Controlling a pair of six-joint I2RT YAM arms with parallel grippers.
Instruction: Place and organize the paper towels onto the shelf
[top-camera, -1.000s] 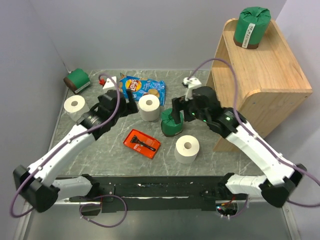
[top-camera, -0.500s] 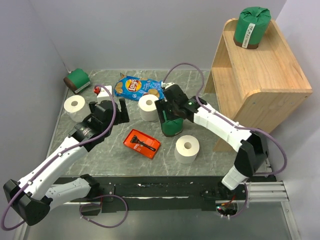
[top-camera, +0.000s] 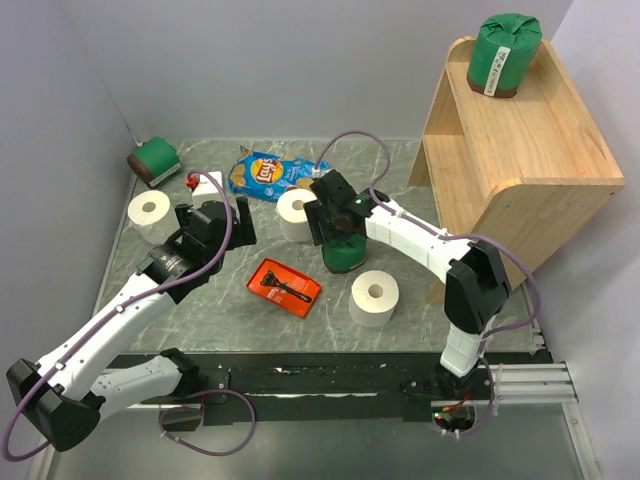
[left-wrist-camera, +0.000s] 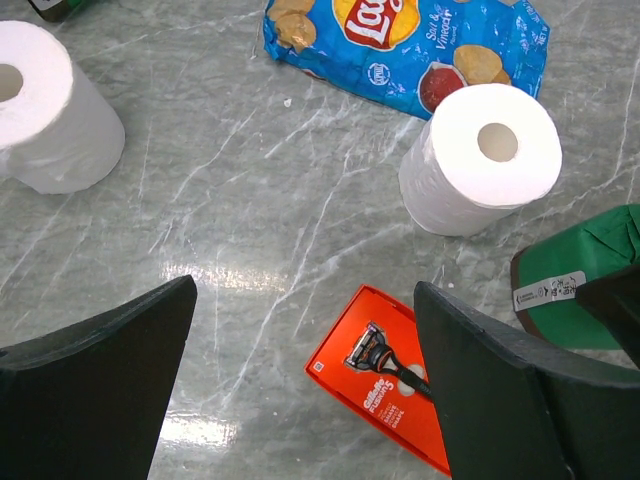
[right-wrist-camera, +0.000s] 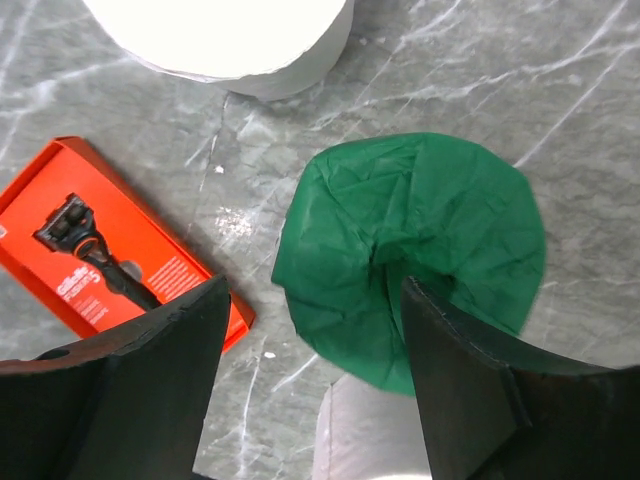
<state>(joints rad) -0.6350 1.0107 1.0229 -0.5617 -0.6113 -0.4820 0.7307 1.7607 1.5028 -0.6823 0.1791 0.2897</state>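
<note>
One green-wrapped paper towel roll (top-camera: 506, 55) stands on top of the wooden shelf (top-camera: 530, 170). A second green roll (top-camera: 344, 254) (right-wrist-camera: 415, 240) stands mid-table. My right gripper (top-camera: 335, 222) (right-wrist-camera: 315, 295) hovers open right above it, one finger over its top and the other off to its side. A third green roll (top-camera: 153, 160) lies at the far left. Bare white rolls stand at left (top-camera: 150, 213) (left-wrist-camera: 45, 110), at centre (top-camera: 297, 214) (left-wrist-camera: 490, 160) and at front (top-camera: 373, 297). My left gripper (top-camera: 215, 218) (left-wrist-camera: 305, 300) is open over bare table.
A blue chip bag (top-camera: 270, 175) (left-wrist-camera: 410, 45) lies behind the centre white roll. An orange razor pack (top-camera: 285, 286) (left-wrist-camera: 390, 375) (right-wrist-camera: 110, 260) lies flat between the two grippers. Grey walls close the table at left and back.
My right arm came down toward the middle green roll, and its jaws narrowed. The left arm pulled back slightly, then stayed still.
</note>
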